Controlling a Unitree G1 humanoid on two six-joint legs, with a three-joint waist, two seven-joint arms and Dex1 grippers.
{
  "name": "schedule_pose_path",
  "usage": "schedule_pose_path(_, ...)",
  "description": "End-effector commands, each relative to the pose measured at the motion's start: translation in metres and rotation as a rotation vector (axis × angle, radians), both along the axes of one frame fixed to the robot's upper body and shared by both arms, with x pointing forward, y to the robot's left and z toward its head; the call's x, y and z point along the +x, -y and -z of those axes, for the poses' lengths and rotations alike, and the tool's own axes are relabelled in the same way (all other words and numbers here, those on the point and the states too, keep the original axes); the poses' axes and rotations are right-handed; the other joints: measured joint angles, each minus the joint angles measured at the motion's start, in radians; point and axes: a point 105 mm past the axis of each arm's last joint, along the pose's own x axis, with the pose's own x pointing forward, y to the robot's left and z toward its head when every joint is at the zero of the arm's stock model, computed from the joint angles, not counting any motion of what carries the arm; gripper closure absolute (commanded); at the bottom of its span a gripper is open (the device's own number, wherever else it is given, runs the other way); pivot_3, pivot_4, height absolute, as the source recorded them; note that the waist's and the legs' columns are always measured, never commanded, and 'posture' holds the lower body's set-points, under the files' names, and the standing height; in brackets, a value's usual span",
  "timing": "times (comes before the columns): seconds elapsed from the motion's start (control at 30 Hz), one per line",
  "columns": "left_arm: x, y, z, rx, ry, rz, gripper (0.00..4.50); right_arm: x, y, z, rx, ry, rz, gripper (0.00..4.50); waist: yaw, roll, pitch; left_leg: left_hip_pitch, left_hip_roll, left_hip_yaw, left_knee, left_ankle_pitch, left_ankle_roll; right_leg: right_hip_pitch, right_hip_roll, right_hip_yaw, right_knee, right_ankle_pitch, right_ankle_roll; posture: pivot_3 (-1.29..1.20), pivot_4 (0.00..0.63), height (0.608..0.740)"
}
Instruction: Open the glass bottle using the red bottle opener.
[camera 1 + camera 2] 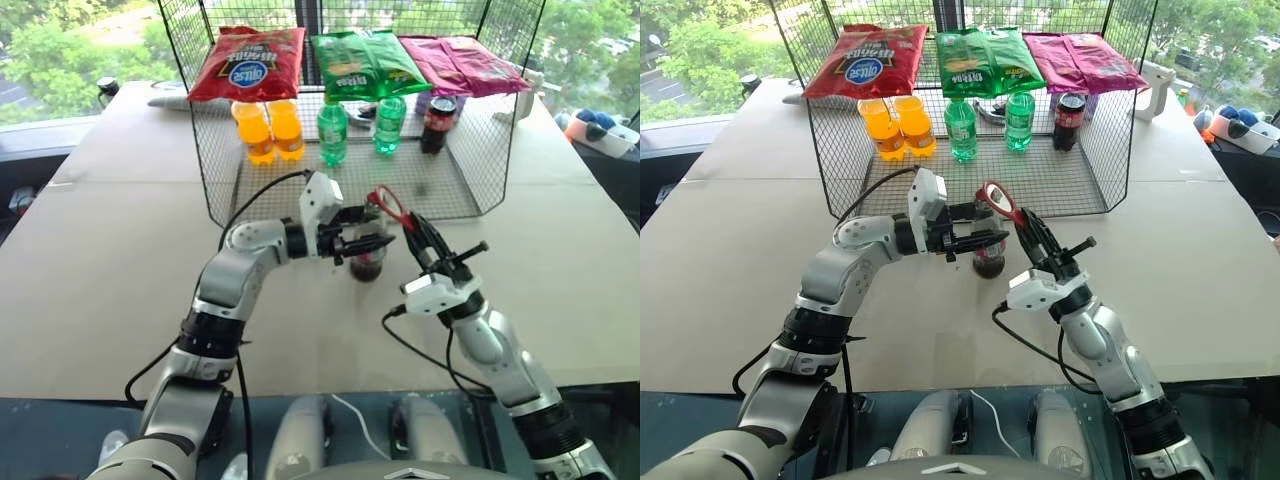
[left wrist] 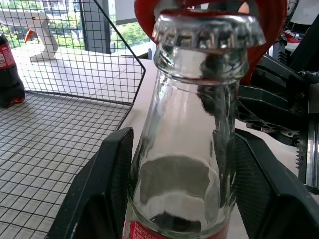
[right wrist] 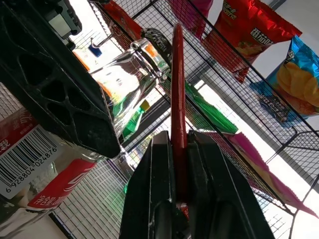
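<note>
Clear glass marks the glass bottle (image 1: 367,258), which stands upright on the table (image 1: 110,240) with its long axis vertical and its shoulder clamped between the two black fingers of the left gripper (image 1: 372,244); that gripper is laid level and reaches in from the robot's left. In the left wrist view the pads are seen pressed against either side of the glass just below the neck, and the crown cap (image 2: 208,31) is still seated on the mouth. The red bottle opener (image 1: 389,205) is pinched by its handle in the closed right gripper (image 1: 415,232), its long axis tilted up and away from the fingers toward the bottle, so that the loop head lies just beyond the fingertips, at the cap. The red head is seen behind and around the cap's rim in the left wrist view; whether its lip is already hooked under the crimped edge cannot be told. The cap is therefore judged to lie forward of and slightly to the left of the right gripper, at the opener's far end, and the prying is judged to fall to the right arm while the left holds the bottle steady.
</note>
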Motion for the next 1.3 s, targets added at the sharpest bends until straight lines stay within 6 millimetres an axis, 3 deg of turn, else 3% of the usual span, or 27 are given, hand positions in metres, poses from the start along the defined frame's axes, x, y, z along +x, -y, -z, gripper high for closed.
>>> schedule_pose_path(0.03, 0.003, -0.003, -0.031, -0.067, 0.097, -0.028, 2.27, -0.001, -0.012, 0.021, -0.049, -0.058, -0.023, 4.5, 0.0, 0.0, 0.0, 0.0, 0.0, 0.0, 0.0, 0.0, 0.0, 0.0, 0.0, 0.0, 0.0, 0.0, 0.0, 0.0, 0.15, 0.74)
schedule_pose_path(0.4, 0.006, -0.001, -0.034, -0.063, 0.097, -0.034, 2.27, 0.002, -0.026, 0.028, -0.019, -0.067, -0.013, 4.5, -0.001, 0.0, 0.0, 0.001, 0.0, 0.0, 0.0, 0.0, 0.0, 0.0, 0.0, 0.0, 0.0, 0.0, -0.001, 0.0, 0.15, 0.74)
schedule_pose_path(0.7, 0.005, 0.002, -0.031, -0.039, 0.102, -0.018, 2.27, 0.004, -0.033, 0.04, -0.129, -0.036, 0.012, 4.5, -0.001, 0.0, 0.0, 0.001, 0.0, 0.0, 0.0, 0.0, 0.0, 0.001, 0.0, 0.0, 0.0, 0.0, 0.0, 0.0, 0.15, 0.74)
schedule_pose_path(1.3, 0.007, 0.002, -0.023, 0.006, 0.105, -0.011, 2.27, 0.006, 0.006, 0.031, -0.346, -0.043, 0.119, 4.5, -0.001, 0.0, 0.0, 0.003, 0.001, 0.001, 0.0, 0.0, 0.0, 0.001, 0.0, 0.001, 0.001, -0.001, 0.002, 0.0, 0.15, 0.74)
